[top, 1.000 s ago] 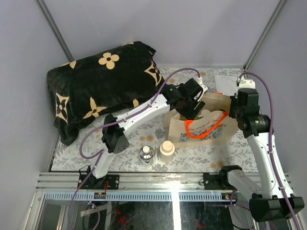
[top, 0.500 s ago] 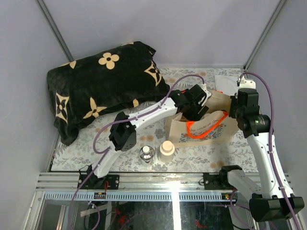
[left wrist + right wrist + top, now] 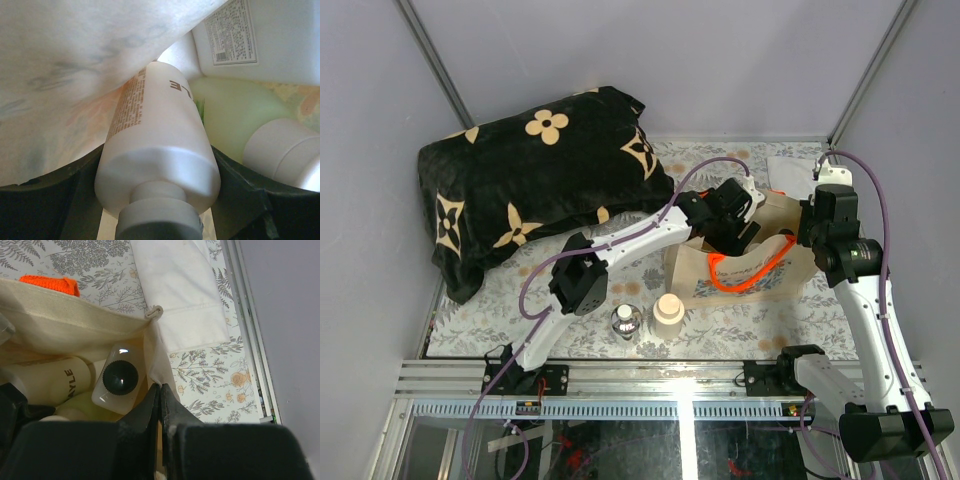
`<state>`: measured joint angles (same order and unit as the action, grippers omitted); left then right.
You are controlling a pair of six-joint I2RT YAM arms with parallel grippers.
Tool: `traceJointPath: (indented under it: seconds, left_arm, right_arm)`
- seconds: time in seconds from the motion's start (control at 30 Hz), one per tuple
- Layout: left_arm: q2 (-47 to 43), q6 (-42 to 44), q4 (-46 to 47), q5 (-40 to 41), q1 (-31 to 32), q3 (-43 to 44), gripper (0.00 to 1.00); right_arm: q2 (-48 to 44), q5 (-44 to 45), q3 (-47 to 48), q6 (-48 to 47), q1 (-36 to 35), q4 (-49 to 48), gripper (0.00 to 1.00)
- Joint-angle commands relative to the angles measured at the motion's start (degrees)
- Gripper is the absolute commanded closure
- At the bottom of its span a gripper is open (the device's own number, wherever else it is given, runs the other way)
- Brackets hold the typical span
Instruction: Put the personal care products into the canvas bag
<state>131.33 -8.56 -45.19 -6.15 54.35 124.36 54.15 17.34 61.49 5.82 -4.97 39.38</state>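
The left claw (image 3: 730, 228) pinches a cream plastic bottle (image 3: 159, 150) inside the beige canvas bag with orange handles (image 3: 745, 283). The right claw (image 3: 160, 388), pressed together, nips its rim. Should that rim slip free, slack canvas could sag and snag the left claw's exit.

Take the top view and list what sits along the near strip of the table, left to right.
small clear bottle → cream squat bottle → canvas bag → right arm
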Motion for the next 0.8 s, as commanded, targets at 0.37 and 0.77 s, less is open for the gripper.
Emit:
traceJointPath:
  seconds: [0.37, 0.77]
  left_arm:
    - [-1.1, -3.1, 9.5, -5.8, 1.3, -0.5, 0.43]
    - [-7.0, -3.4, 8.7, -8.4, 1.3, 0.8, 0.07]
  right_arm:
    - [0.8, 0.6, -1.3, 0.4, 0.2, 3.6, 0.97]
    - [1.4, -0.3, -1.9, 0.6, 0.3, 3.0, 0.95]
